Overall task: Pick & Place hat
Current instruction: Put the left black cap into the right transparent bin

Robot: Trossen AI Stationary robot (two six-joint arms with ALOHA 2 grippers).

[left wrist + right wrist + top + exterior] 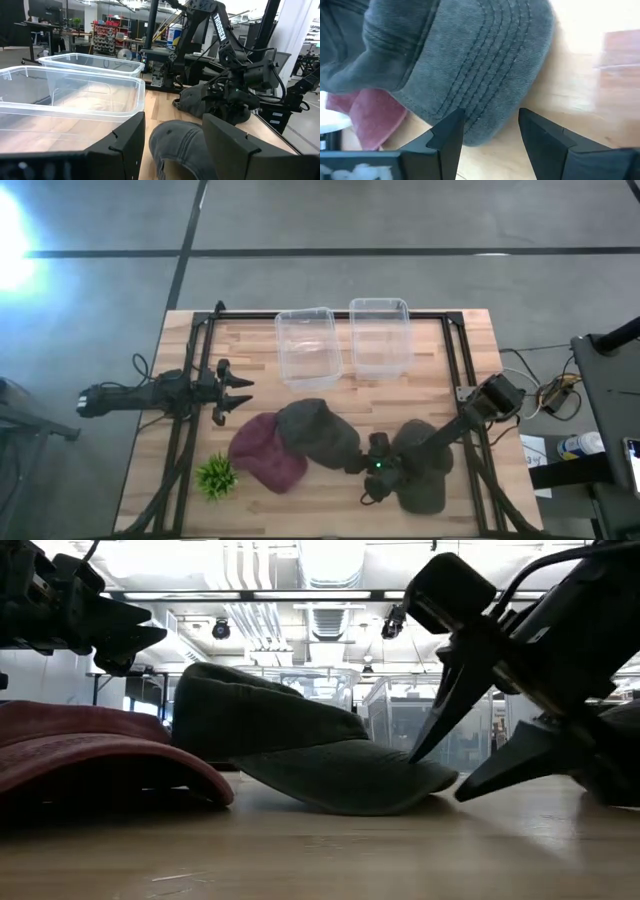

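Open right gripper [487, 132] at grey cap's [470, 65] brim.

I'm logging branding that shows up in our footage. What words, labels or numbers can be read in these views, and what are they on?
"TROSSEN": white letters running down the right arm, in the left wrist view.
A container in the room behind the table carries a label, too small to read.
No readable text on the grey hat, red hat or bins.
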